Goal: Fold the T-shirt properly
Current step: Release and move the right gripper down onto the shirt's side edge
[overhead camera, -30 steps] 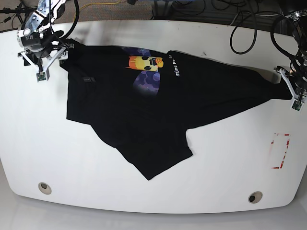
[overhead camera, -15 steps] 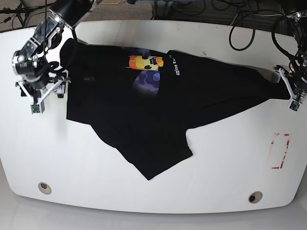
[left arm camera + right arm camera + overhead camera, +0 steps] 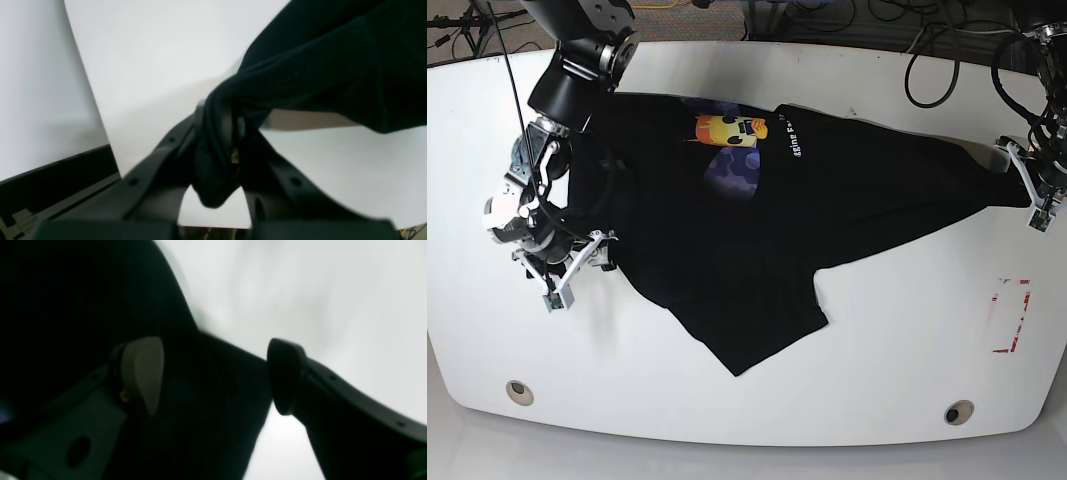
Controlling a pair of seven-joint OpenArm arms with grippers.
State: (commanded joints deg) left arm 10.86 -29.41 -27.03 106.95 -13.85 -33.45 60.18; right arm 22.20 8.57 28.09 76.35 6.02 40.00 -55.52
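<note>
The black T-shirt (image 3: pixel 757 230) lay spread across the white table (image 3: pixel 897 330), print side up, its yellow emoji face (image 3: pixel 727 130) and purple-blue graphic (image 3: pixel 732 172) toward the far edge, with a line of white lettering (image 3: pixel 793 138) just beside them. One corner of the cloth stretched out to the table's right side in the base view, and a lower flap pointed toward the near edge.

At that stretched corner the left gripper (image 3: pixel 230 143) was clenched on the T-shirt; the left wrist view showed a bunched fold of black fabric pinched between the two dark fingers (image 3: pixel 160 160).

The right gripper (image 3: pixel 217 376) sat at the shirt's opposite edge with its jaws parted. Black cloth lay between and behind the pale pad (image 3: pixel 143 373) and the dark pad (image 3: pixel 283 376), but neither pad pressed on it.

A red-outlined marking (image 3: pixel 1010 315) lay on the table, well apart from the shirt.
</note>
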